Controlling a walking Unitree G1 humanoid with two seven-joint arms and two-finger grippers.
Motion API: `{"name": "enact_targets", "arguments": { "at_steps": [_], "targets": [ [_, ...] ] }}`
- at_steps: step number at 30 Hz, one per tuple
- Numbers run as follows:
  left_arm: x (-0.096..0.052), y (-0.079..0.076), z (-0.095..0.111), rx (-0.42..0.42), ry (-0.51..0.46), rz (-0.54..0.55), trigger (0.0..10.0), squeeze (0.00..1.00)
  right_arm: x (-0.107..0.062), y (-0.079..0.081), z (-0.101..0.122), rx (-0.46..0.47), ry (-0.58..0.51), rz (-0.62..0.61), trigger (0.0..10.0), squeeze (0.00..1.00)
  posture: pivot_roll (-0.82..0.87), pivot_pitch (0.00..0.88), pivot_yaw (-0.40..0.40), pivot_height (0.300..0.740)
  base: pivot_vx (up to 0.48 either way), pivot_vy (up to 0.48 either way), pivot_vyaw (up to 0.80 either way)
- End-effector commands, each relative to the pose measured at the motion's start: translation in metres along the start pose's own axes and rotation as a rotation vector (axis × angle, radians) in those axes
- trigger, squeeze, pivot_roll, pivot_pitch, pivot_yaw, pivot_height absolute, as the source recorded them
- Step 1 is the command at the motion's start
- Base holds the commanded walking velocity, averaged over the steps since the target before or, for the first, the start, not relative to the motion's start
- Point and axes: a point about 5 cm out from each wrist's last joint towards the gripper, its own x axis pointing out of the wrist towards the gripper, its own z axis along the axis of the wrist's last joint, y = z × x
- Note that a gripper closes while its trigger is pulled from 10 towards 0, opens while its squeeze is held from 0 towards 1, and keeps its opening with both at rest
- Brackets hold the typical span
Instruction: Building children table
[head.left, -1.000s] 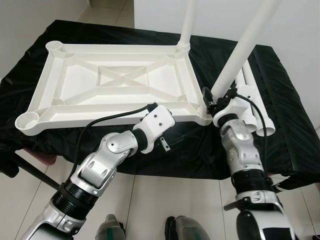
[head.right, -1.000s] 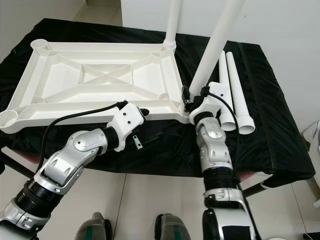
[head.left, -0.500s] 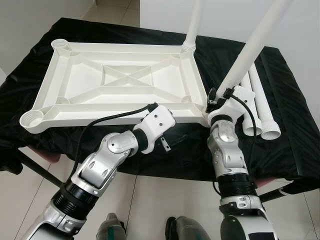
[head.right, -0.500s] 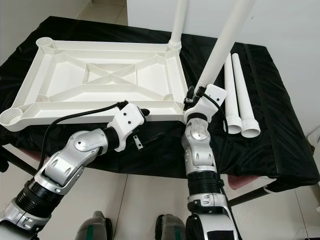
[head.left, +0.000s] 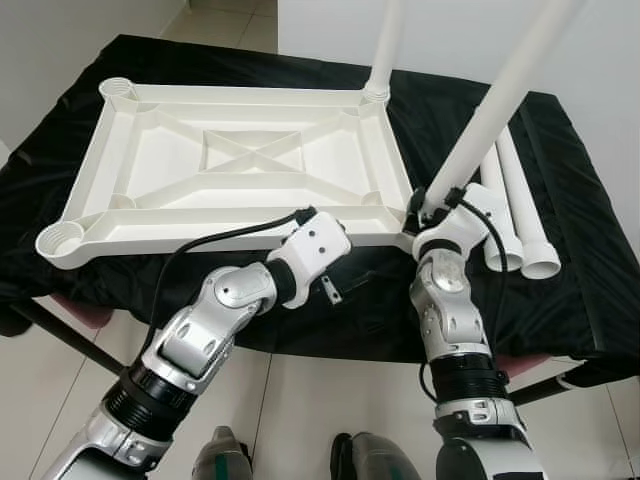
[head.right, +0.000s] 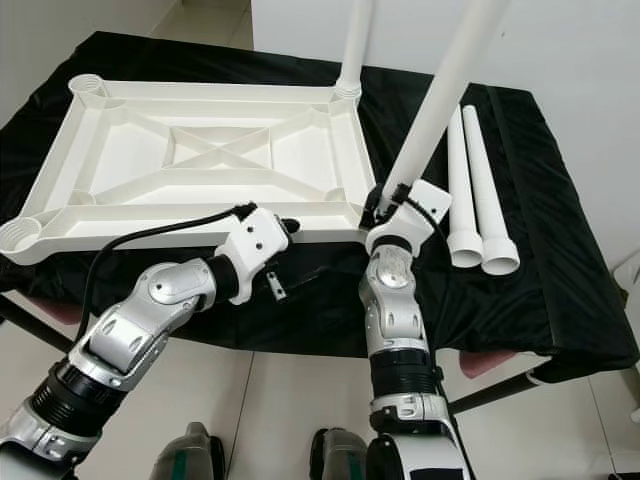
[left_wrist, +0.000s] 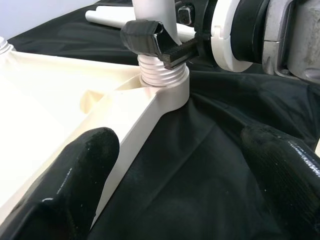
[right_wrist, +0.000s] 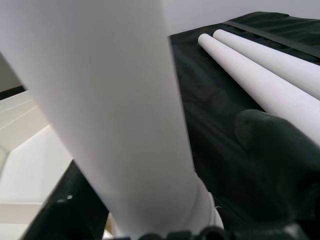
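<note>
A white tabletop (head.left: 230, 160) lies upside down on a table under black cloth. One white leg (head.left: 385, 45) stands in its far right corner. A second leg (head.left: 495, 105) leans to the right from the near right corner socket (left_wrist: 162, 92), its threaded end (left_wrist: 160, 75) partly showing above the socket. My right gripper (head.left: 425, 205) is open around this leg just above the threads; one of its fingers (left_wrist: 150, 37) presses against the leg. My left gripper (left_wrist: 180, 190) is open at the tabletop's front edge, its fingers (left_wrist: 75, 190) wide apart and holding nothing.
Two spare white legs (head.left: 515, 205) lie side by side on the black cloth (head.left: 560, 160) right of the tabletop. The cloth-covered table's front edge is close to my body, with pale floor tiles (head.left: 300, 400) below. A white wall stands behind the table.
My right forearm has swung left and now stands more upright under the near right corner, its fingers open around the leaning leg. The left arm has stayed put. The camera shifted slightly.
</note>
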Motion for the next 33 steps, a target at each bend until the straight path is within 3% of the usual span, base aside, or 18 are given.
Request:
{"name": "enact_targets", "arguments": {
  "at_steps": [1,7,8,10,17,20,23,29,32,33],
  "targets": [
    [0.000,-0.008,0.002,0.002,-0.007,-0.081,10.0,0.00,0.002,-0.002,0.000,0.011,0.000,0.042,10.0,1.00,-0.02,0.025,-0.039,0.740,0.000,0.000,0.00],
    [0.000,-0.008,0.002,-0.001,-0.008,-0.075,10.0,0.00,0.009,-0.005,0.005,-0.006,-0.017,0.171,10.0,1.00,-0.02,0.028,-0.038,0.740,0.000,0.000,0.00],
    [0.000,-0.007,0.002,-0.003,-0.008,-0.069,10.0,0.00,0.010,-0.004,0.005,-0.008,0.000,0.255,10.0,0.00,-0.02,0.029,-0.038,0.740,0.000,0.000,0.00],
    [0.000,-0.003,0.003,-0.015,-0.009,-0.047,10.0,0.00,0.012,-0.004,0.005,-0.017,0.020,0.392,10.0,0.00,-0.02,0.036,-0.035,0.740,0.000,0.000,0.00],
    [0.002,0.002,0.005,-0.044,-0.009,-0.019,10.0,0.00,0.019,-0.011,0.008,-0.026,0.020,0.505,10.0,0.00,-0.02,0.040,-0.035,0.740,0.000,0.000,0.00],
    [0.003,0.004,0.007,-0.057,-0.006,-0.003,10.0,0.00,0.025,-0.014,0.005,-0.050,0.052,0.620,10.0,0.00,-0.02,0.039,-0.038,0.740,0.000,0.000,0.00],
    [0.003,0.005,0.008,-0.058,-0.008,0.000,10.0,0.00,0.027,-0.015,0.005,-0.067,0.050,0.640,10.0,0.00,-0.02,0.039,-0.038,0.740,0.000,0.000,0.00],
    [0.003,0.006,0.008,-0.071,-0.003,0.014,10.0,0.00,0.031,-0.021,-0.001,-0.110,0.104,0.814,10.0,0.00,-0.01,0.030,-0.046,0.740,0.000,0.000,0.00],
    [0.003,0.006,0.007,-0.072,-0.001,0.017,10.0,0.00,0.032,-0.024,-0.003,-0.115,0.118,0.832,10.0,0.00,0.00,0.025,-0.051,0.740,0.000,0.000,0.00],
    [0.004,0.007,0.007,-0.076,-0.001,0.019,10.0,0.00,0.034,-0.028,-0.004,-0.125,0.127,0.845,4.7,0.00,-0.01,0.023,-0.050,0.740,0.000,0.000,0.00]
  ]
}}
